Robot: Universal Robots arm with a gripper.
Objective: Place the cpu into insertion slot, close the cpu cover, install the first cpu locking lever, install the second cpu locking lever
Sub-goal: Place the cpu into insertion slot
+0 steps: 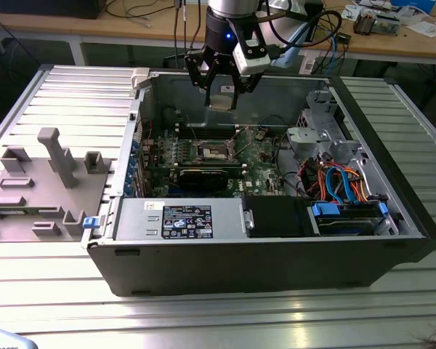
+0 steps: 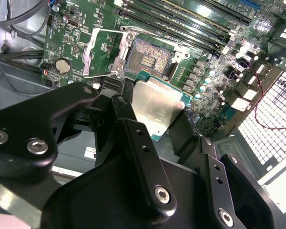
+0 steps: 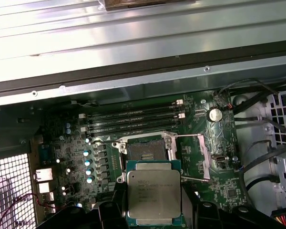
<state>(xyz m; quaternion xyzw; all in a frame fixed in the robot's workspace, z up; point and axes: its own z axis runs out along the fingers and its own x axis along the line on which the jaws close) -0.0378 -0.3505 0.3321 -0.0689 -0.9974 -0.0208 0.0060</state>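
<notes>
The cpu [image 3: 154, 198] is clamped by two opposite edges in the gripper [image 1: 221, 98], well above the motherboard [image 3: 219, 143]. Below the gripper, the insertion slot [image 3: 145, 152] is seen bare, its metal rim unobstructed, with the cpu cover [image 2: 102, 52] swung open just beside it.

The exterior view looks down from well off at the tool [image 1: 221, 102] over the computer case [image 1: 276, 254]. Both wrist views, close behind the tool, share the cpu [image 2: 157, 107] [image 3: 154, 198] and the insertion slot [image 2: 148, 58] [image 3: 145, 151].
</notes>
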